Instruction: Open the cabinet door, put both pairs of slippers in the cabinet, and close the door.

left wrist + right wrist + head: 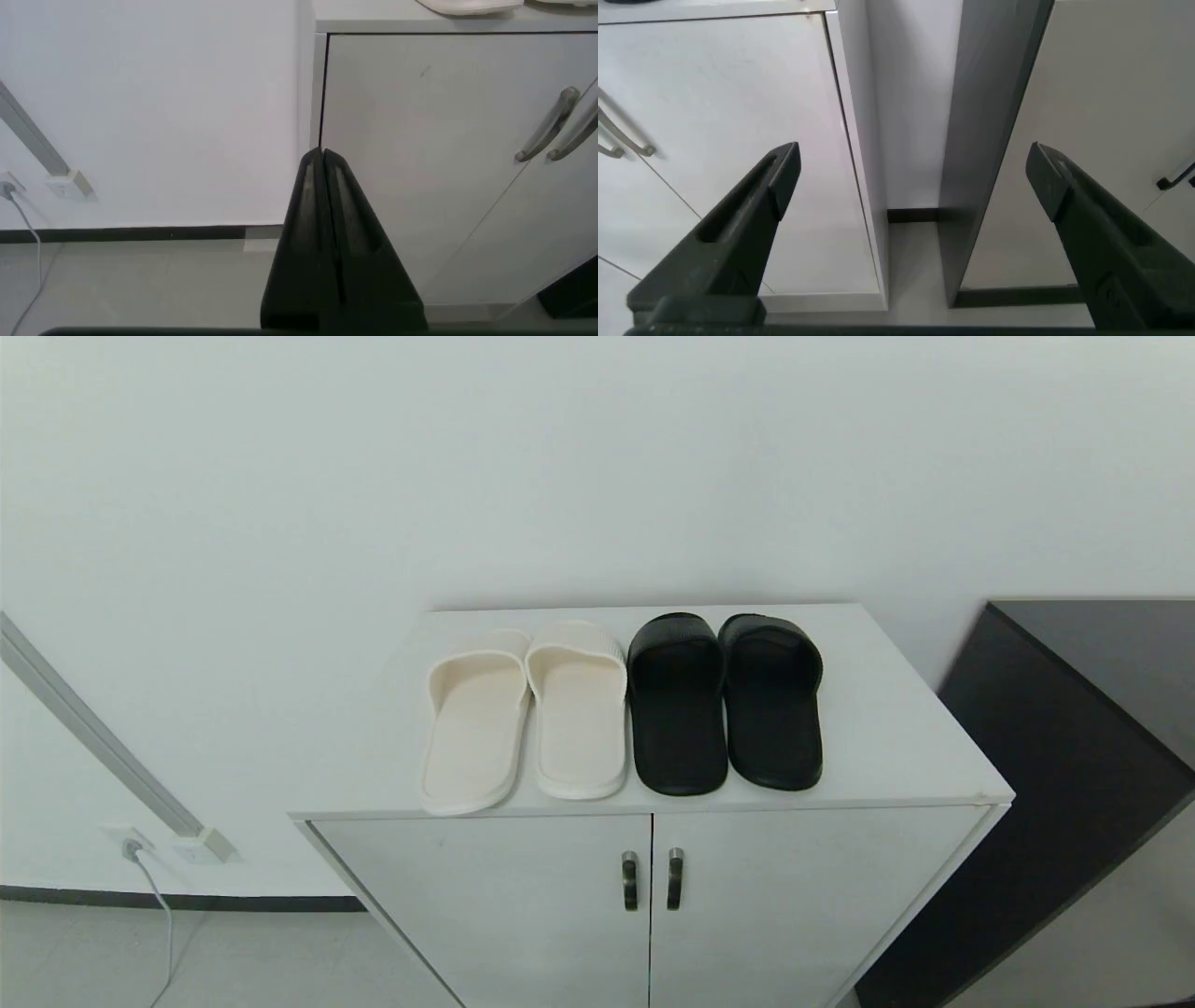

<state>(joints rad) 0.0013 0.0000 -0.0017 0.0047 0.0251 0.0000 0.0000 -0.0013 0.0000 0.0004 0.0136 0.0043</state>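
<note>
A white cabinet (887, 728) stands against the wall with both doors closed and two metal handles (630, 880) (674, 878) side by side at the middle. On its top lie a cream pair of slippers (523, 719) on the left and a black pair of slippers (725, 702) on the right. My left gripper (324, 163) is shut, low down in front of the cabinet's left corner (322, 84), apart from the left door (420, 168). My right gripper (915, 168) is open, empty, facing the gap beside the cabinet's right side (850, 140).
A dark cabinet (1074, 756) stands right of the white one, with a narrow gap between them (910, 187). A wall socket with a white cable (131, 849) sits low on the left wall. Grey floor lies in front.
</note>
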